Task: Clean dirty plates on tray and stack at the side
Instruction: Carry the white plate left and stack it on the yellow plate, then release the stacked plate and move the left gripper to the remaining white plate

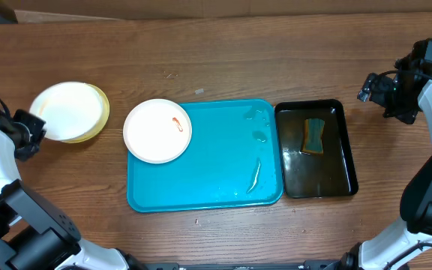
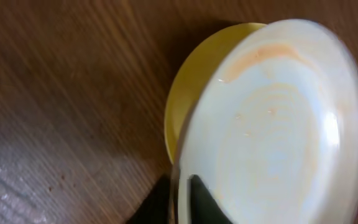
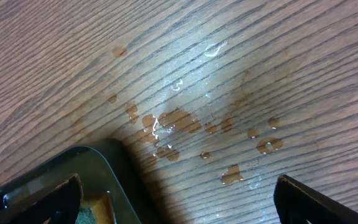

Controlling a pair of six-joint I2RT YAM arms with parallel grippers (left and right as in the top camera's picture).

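The left gripper (image 2: 180,202) is cut off at the bottom of its wrist view. The blurred rim of a white plate (image 2: 278,124) lies between its fingers, and I cannot tell whether it is clamped or loose. That plate is tilted above the mostly hidden yellow-green plate (image 1: 102,112) on the table (image 1: 276,52) left of the tray (image 1: 216,172). The right gripper (image 3: 176,199) has its fingers wide apart over wet wood beside the black tub (image 1: 336,176). A smeared plate (image 1: 157,130) sits at the tray's left edge.

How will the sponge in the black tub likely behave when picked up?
The sponge looks like layered foam, so it probably squashes when gripped. It lies in what looks like liquid in the tub, so it is likely soaked, heavy for its size and drippy.
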